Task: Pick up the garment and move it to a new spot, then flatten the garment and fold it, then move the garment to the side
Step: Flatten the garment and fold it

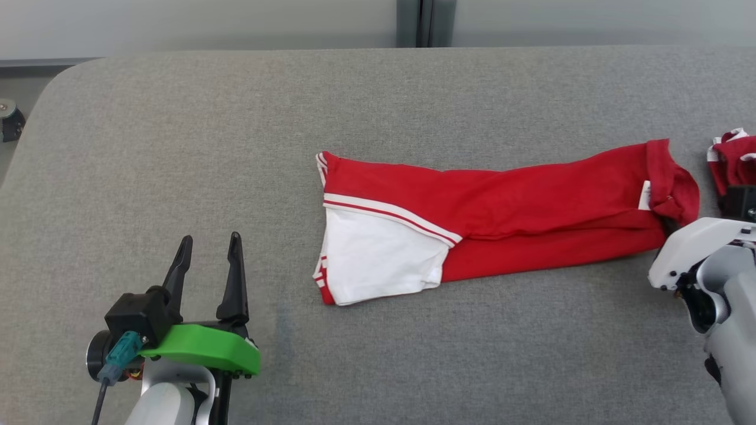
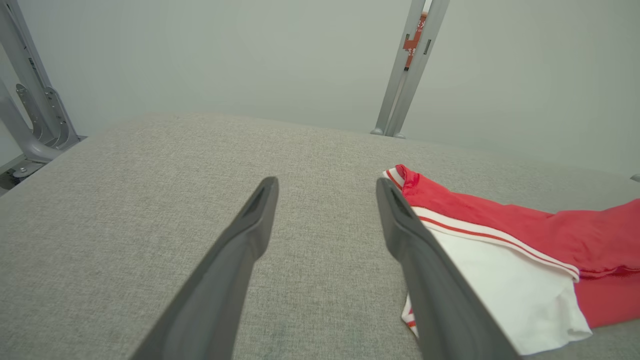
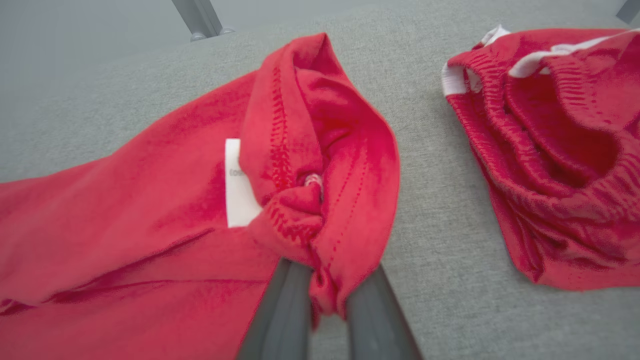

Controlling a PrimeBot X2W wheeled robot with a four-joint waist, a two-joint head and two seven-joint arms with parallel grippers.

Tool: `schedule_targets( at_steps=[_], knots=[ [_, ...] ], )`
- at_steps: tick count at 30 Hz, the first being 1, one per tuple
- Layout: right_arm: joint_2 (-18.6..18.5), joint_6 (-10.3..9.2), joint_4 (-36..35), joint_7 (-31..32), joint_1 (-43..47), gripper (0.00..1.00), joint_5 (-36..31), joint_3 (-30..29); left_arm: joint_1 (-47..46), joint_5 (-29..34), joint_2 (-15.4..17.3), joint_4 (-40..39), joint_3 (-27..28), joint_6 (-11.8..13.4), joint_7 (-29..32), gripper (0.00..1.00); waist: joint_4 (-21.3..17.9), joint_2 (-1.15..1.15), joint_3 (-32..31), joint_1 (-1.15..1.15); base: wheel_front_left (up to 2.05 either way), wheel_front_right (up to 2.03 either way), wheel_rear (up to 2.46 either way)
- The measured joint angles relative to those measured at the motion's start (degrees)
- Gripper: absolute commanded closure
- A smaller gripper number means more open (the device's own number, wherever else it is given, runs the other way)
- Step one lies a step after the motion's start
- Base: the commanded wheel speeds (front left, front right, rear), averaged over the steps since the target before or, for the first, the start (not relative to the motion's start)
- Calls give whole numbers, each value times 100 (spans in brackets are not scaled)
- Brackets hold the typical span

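The garment point(image 1: 502, 206) is red with a white panel and white stripes at its left end, and it lies stretched out flat across the grey table point(image 1: 177, 147). My right gripper point(image 3: 326, 282) is shut on the bunched red hem at its right end, next to a white label point(image 3: 237, 185); cloth hides the fingertips. In the head view that arm's white wrist point(image 1: 691, 248) covers the grip. My left gripper point(image 1: 209, 242) stands open over bare table, left of the garment point(image 2: 525, 240) and apart from it. Nothing is between its fingers point(image 2: 250, 230).
A second red garment point(image 1: 732, 159) with white trim lies crumpled at the table's right edge, just beyond the held end point(image 3: 550, 150). A pale wall with a metal post point(image 2: 407, 70) runs behind the table. Bare cloth spreads to the left and front.
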Motion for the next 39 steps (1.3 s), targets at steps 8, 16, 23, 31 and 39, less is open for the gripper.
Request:
schedule_targets(
  at_steps=[8, 16, 23, 31, 39],
  knots=[
    [-346, -1, -587, -70, 336, 100, 366, -158, -35, -1, 3, 12, -60, 7, 2, 0, -219, 0, -72, 0, 0, 0, 0],
    [1, -5, -2028, 160, 681, 100, 411, 230, -79, -1, 9, 13, -108, 8, 10, 0, -125, 0, -121, 0, 0, 0, 0],
    [564, -5, -2996, 495, 828, 100, 520, 965, -82, -11, 27, 13, -112, 27, 9, 0, 159, 0, -130, 0, 0, 0, 0],
    [1093, -5, -2722, 548, 570, 100, 475, 1489, -163, -22, -54, 32, -187, 3, -33, 0, 545, 0, -83, 0, 0, 0, 0],
    [1299, -5, -1870, 417, 238, 100, 218, 1926, -226, -51, -151, 149, -244, -35, -112, 0, 891, 0, -26, 0, 0, 0, 0]
  ],
)
